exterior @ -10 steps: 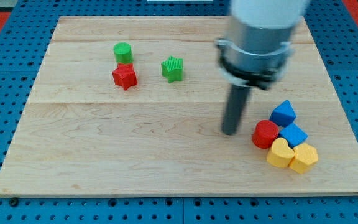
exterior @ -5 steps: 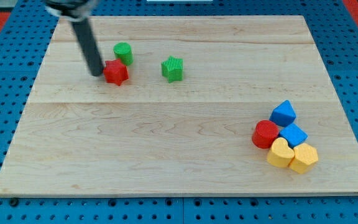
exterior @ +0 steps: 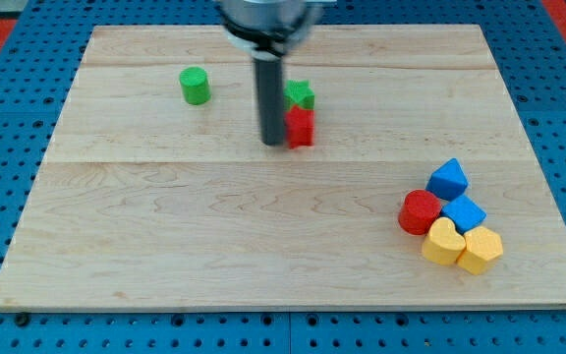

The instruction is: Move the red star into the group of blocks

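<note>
Just then my tip [exterior: 272, 144] pressed against the left side of the red star [exterior: 300, 128]; being a bare rod, it clasped nothing. Touching the star from above sat a green star [exterior: 302, 94]. A green cylinder [exterior: 195, 86] lay well to my tip's upper left. The group lay well off to my tip's lower right: red cylinder [exterior: 420, 211], two blue blocks [exterior: 447, 180] [exterior: 463, 212], two yellow blocks [exterior: 442, 243] [exterior: 481, 249].

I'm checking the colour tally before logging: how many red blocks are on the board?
2. The red star sits just right of my tip, touching the green star above it. The red cylinder is in the cluster at the view's lower right. None seem hidden.
</note>
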You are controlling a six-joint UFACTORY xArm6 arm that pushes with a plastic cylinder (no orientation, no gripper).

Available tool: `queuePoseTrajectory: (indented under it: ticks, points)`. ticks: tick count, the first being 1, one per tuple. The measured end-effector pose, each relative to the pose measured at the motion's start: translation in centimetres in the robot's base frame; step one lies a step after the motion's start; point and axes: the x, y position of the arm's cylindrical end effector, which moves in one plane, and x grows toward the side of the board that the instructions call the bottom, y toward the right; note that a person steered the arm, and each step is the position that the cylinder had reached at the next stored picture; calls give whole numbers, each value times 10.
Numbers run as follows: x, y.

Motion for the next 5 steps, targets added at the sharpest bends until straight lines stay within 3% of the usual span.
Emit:
queuePoseTrajectory:
  ticks: [1, 2, 3, 4, 5]
  points:
    - [68, 35]
    - [58, -40]
    - [4, -77]
    - [-32, -6]
    - [-40, 39]
